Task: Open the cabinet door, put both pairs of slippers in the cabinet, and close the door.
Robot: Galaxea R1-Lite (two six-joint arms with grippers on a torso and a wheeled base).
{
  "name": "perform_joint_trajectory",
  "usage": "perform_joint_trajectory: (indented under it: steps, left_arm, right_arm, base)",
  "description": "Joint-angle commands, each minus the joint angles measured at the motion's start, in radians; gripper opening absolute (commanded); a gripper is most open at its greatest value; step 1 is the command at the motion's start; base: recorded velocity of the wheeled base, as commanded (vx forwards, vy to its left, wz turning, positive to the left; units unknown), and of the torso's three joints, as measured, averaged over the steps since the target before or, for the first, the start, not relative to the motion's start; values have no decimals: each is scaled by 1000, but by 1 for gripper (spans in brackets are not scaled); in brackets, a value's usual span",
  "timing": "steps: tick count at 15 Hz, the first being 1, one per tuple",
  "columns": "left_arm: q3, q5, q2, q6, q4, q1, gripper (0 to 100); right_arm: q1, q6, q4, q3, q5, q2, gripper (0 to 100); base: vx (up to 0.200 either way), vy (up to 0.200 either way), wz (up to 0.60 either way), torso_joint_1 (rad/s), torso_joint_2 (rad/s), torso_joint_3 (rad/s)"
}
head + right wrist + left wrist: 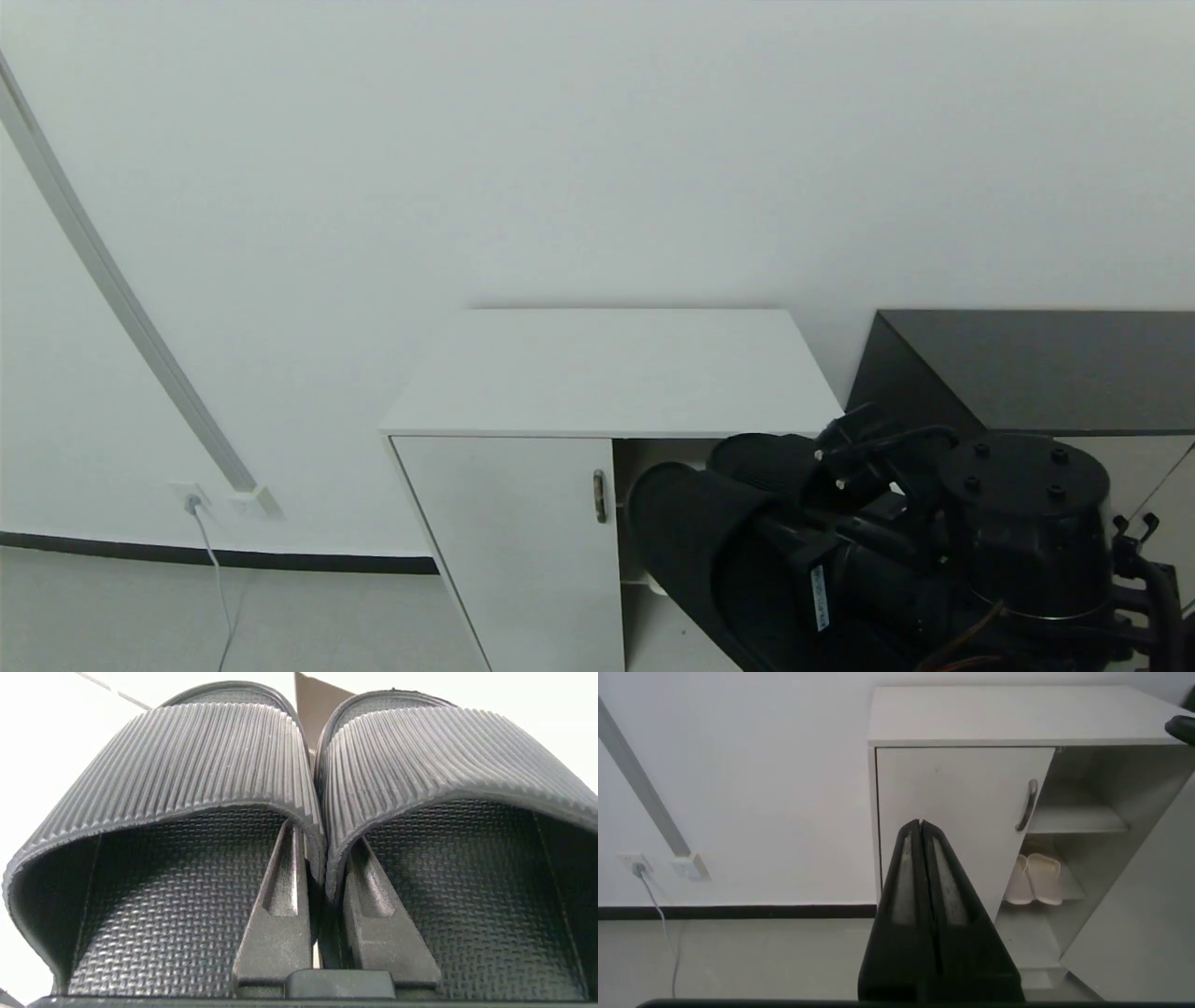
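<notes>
The white cabinet (607, 369) stands against the wall with its left door (513, 541) closed and its right half open. In the left wrist view a pair of white slippers (1035, 879) lies on a middle shelf inside the cabinet (971, 714). In front of the open half, my right arm holds a pair of black ribbed slippers (691, 532). My right gripper (322, 915) is shut on the touching inner walls of the black slippers (224, 784). My left gripper (920, 823) is shut and empty, some way in front of the closed door (957, 812).
A metal handle (599, 496) sits on the closed door's right edge. A dark grey surface (1027, 364) adjoins the cabinet on the right. A slanted grey conduit (112, 280) and a wall socket (189, 495) with a hanging cable are on the left.
</notes>
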Motion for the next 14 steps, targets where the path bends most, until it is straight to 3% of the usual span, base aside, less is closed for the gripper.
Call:
perform_joint_trajectory:
  steps: [1, 14]
  left_arm:
    - [0, 0, 1, 0, 0, 0, 0]
    - [0, 2, 1, -2, 0, 0, 0]
  right_arm:
    - [0, 0, 0, 1, 0, 1, 0]
    - [20, 0, 0, 19, -1, 0, 0]
  base:
    - [0, 0, 0, -163, 369, 212]
    - [0, 0, 0, -200, 479, 280]
